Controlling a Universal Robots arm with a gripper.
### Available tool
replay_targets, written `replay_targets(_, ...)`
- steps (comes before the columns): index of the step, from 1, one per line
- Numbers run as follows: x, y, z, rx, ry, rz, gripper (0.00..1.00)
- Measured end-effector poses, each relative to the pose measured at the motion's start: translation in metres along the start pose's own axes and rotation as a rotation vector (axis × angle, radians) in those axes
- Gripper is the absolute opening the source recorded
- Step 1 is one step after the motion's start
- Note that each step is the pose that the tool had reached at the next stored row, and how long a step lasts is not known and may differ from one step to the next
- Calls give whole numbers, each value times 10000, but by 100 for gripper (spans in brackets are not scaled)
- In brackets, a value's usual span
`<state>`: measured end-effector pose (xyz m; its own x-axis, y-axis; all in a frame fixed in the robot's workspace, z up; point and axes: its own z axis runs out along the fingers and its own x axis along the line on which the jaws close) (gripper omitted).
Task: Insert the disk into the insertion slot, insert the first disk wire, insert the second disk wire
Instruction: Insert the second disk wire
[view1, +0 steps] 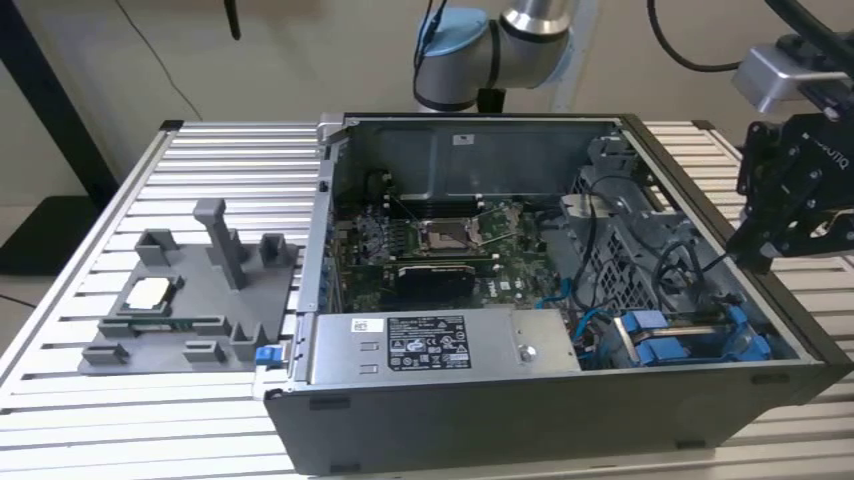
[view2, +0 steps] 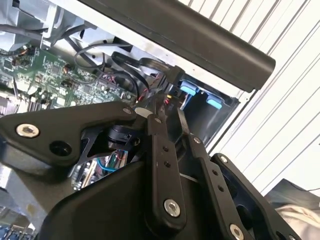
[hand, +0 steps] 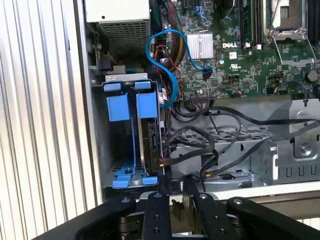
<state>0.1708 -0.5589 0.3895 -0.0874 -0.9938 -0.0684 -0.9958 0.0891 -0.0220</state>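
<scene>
Gripper (hand: 176, 186) at the seated disk's (hand: 150, 145) end
Part open, hold unclear; disk stands in the slot (hand: 100, 150), long axis pointing at it.

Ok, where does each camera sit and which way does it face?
Exterior view: off the arm, looking down into the open computer case; arm and gripper show.
First wrist view: on the wrist, looking past the gripper at the insertion slot.
Second wrist view: on the wrist, along the gripper's linkage toward the motherboard.
Shared: all show the motherboard.
</scene>
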Motion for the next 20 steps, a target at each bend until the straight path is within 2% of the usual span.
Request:
replay_targets(3,-17,-65,0,1,2,2,26)
replay_targets(10,-64,-300,23,-4,-3,3,26)
replay_targets(13,-68,-352,56,-81,5,8,26)
replay_targets(15,-71,-359,69,-194,24,15,26)
replay_targets(16,-71,-359,70,-308,53,22,26)
replay_targets(18,-70,-359,73,-635,123,44,26)
replay_targets(19,-71,-359,76,-743,147,50,26)
replay_targets(20,-70,-359,83,-808,159,55,26)
